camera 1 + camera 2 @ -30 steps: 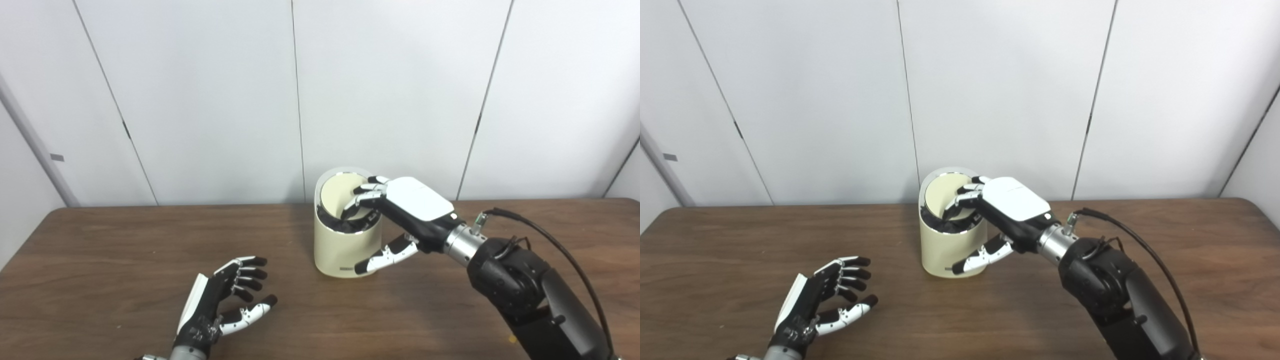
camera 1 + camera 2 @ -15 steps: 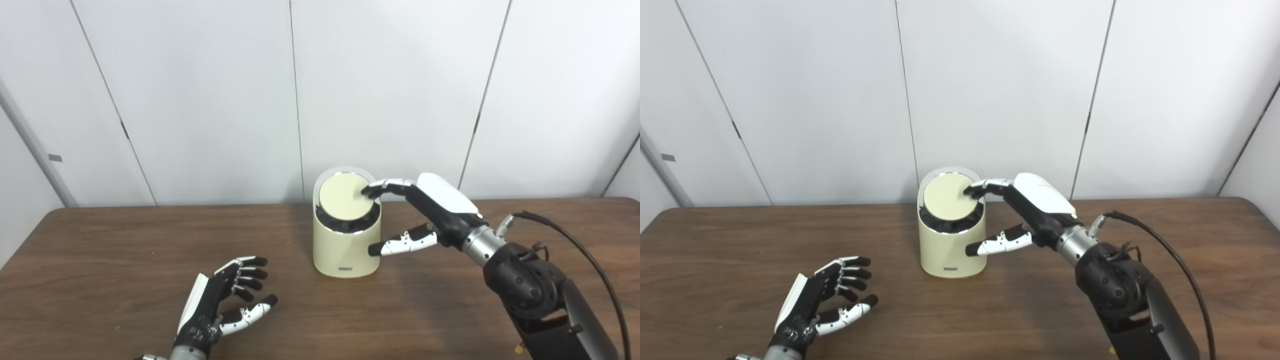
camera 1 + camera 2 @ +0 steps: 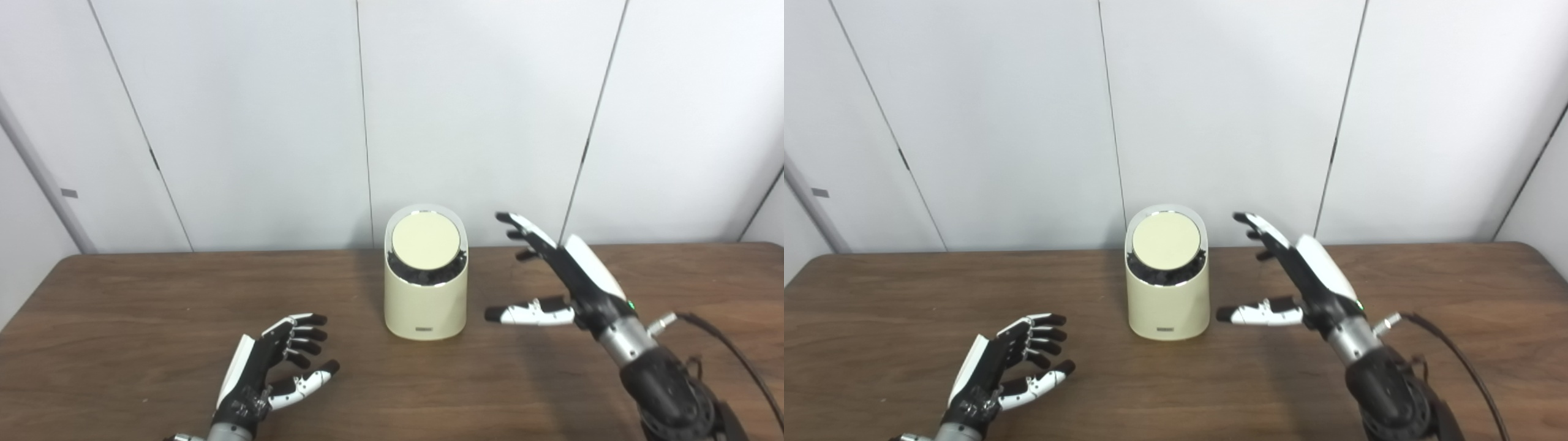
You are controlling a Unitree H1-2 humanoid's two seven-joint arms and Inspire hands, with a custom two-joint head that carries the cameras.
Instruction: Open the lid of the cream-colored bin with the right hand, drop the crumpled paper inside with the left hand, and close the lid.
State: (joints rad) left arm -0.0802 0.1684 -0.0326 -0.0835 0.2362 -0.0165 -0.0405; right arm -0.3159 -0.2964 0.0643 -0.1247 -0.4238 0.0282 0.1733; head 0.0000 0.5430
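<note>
Lid sits shut on the cream bin; right robot hand at its 3 o'clock and left robot hand at 7 o'clock, both splayed, empty.

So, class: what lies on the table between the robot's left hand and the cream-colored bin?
Nothing: between the left hand and the bin there is only bare wooden table, in both eye views.
</note>
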